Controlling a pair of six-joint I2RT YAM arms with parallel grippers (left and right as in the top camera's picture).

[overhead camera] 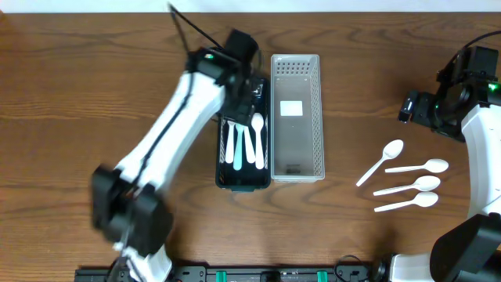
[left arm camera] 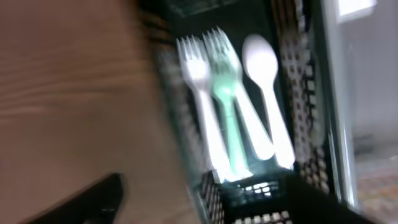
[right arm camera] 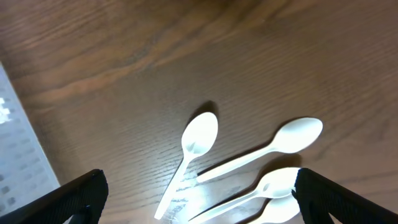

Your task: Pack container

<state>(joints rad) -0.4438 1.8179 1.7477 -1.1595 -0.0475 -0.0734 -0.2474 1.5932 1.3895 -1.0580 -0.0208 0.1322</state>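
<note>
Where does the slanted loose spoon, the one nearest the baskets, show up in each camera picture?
Overhead: spoon right of centre, leftmost of the loose four.
Left wrist: not in it.
Right wrist: low centre.
Shared landmark: grey basket, left of the spoon overhead, at the right wrist's left edge.

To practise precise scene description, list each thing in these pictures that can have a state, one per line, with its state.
dark basket: partly packed, holds forks and one spoon
grey basket: no cutlery in it
four white spoons: loose on the table, unpacked
right gripper: open, holding nothing
left gripper: over the dark basket, open
</note>
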